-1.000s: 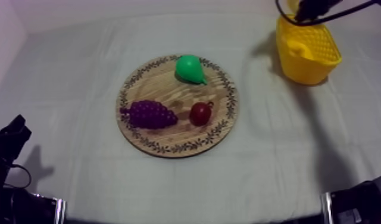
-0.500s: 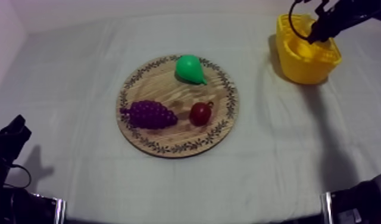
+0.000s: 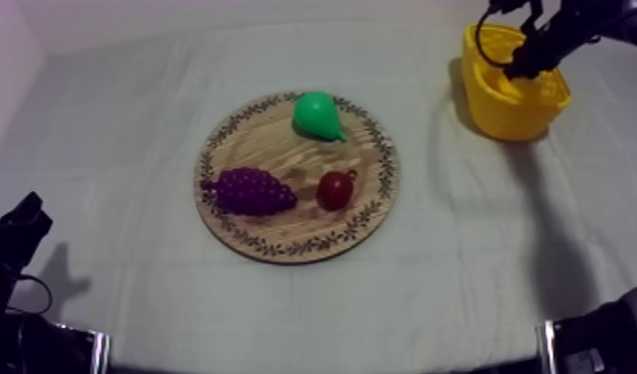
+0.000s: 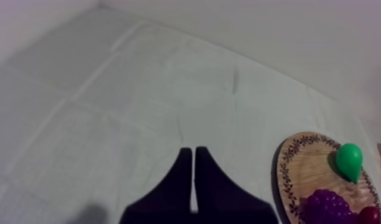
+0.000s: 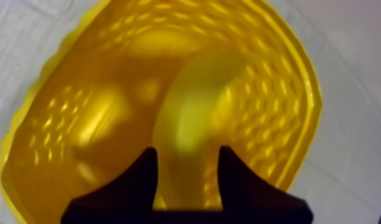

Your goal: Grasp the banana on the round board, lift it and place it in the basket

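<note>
The yellow basket (image 3: 502, 109) stands at the table's far right. My right gripper (image 3: 527, 62) hangs over its opening, reaching in from the upper right. In the right wrist view the yellow banana (image 5: 187, 119) curves between the two black fingers of that gripper (image 5: 186, 158), which is part open just inside the basket (image 5: 62, 119). The round wooden board (image 3: 243, 139) lies at the table's middle, well left of the basket. My left gripper (image 4: 194, 152) rests shut as a narrow wedge over bare cloth at the near left (image 3: 19, 224).
On the board lie a green pear (image 3: 318, 115), a purple bunch of grapes (image 3: 251, 190) and a small red fruit (image 3: 334, 188). Bare cloth separates the board from the basket. The left wrist view catches the board's edge (image 4: 288, 161) with the pear (image 4: 349, 161).
My right gripper has come from above the basket's far edge down and forward over its opening, lowering the banana inside. The left arm and the board's fruit have not moved.
</note>
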Motion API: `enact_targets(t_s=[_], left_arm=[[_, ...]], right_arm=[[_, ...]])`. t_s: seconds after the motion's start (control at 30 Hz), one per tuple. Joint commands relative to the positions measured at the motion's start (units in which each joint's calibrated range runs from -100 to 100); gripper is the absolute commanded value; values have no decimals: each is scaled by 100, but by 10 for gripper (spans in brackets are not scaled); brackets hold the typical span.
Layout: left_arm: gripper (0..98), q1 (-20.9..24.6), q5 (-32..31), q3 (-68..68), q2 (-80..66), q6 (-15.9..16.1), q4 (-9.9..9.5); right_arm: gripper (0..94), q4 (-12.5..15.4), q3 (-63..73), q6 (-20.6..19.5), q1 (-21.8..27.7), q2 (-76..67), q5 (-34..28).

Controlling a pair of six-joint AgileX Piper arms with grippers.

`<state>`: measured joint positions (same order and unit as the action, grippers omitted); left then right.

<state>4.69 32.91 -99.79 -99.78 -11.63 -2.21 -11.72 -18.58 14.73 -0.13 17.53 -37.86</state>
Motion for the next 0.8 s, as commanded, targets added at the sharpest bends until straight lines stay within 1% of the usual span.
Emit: enact_targets(t_s=[0.0,0.07,0.13,0.17,0.2,0.23,0.27,0.37,0.43,0.6,0.77], left_arm=[[1,-2,-1,1,-5,-1,3],[1,-2,-1,1,-5,1,3],[1,-2,-1,1,-5,-1,3],[1,-2,-1,1,-5,-1,3],[1,-2,-1,1,-5,-1,3],[1,-2,-1,1,-5,-2,3],[1,-2,-1,1,-5,-2,3],[1,-2,-1,1,-5,-2,3],[1,-2,-1,1,-5,-2,3],[1,-2,-1,1,-5,-3,3],[1,-2,-1,1,-5,-1,3]], right_arm=[[391,100,59,39,27,8,-48],[411,146,67,47,41,-9,-33],[394,128,-13,-22,36,-86,29],[349,84,-74,-98,24,-148,62],[265,25,-150,-196,7,-230,95],[202,-35,-236,-296,-12,-333,121],[157,-79,-337,-381,-34,-461,139],[82,-123,-687,-558,-108,-960,146],[61,-119,-979,-741,-146,-1387,136],[44,-90,-1875,-1466,-181,-2714,174],[16,98,-2752,-1778,-209,-4185,138]])
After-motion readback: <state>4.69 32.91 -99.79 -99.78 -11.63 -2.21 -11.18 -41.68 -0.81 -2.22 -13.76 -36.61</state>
